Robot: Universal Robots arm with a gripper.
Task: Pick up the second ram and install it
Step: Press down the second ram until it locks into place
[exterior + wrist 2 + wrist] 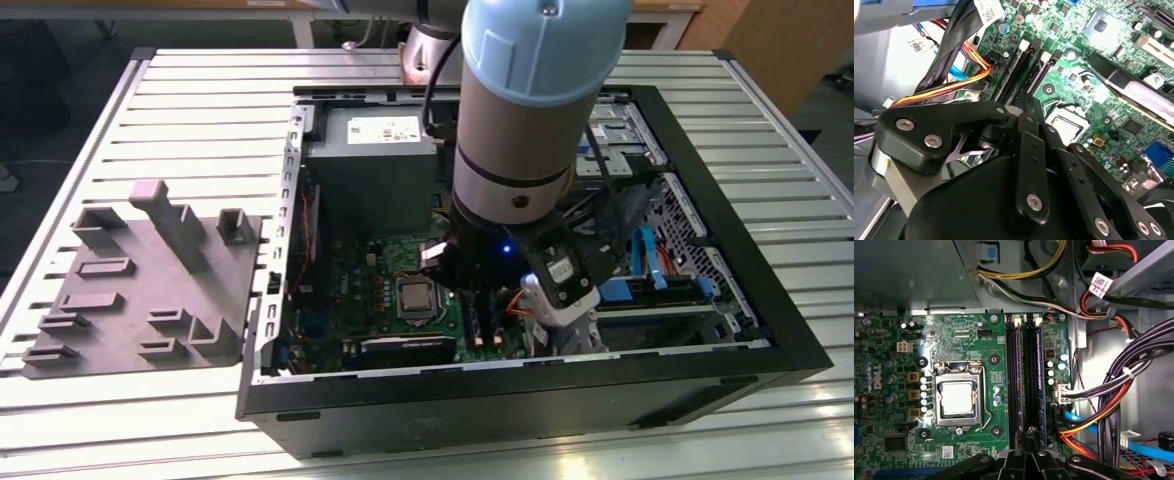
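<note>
First wrist view looks straight down on the green motherboard (996, 342), with the claw (1029, 432) poised over the long black memory slots (1030, 365). Its dark fingers are drawn together to a narrow tip; they pinch nothing. The second ram (1040, 385) seems to be the slim bluish strip standing on edge in the slot bank, just beside the claw tip on the side toward the bundled cables (1104, 405). A like strip (1016, 385) runs along the other side of the bank, nearer the processor socket (958, 399). Contact between claw and ram cannot be made out.

In the second wrist view the fingers (1026, 130) point down at the same slots.

The exterior view shows the arm (534, 100) reaching down into the open computer case (747, 200), which lies on the slatted surface (200, 100). A grey holder (147, 280) sits beside the case, near the surface's edge at the exterior view's left.
</note>
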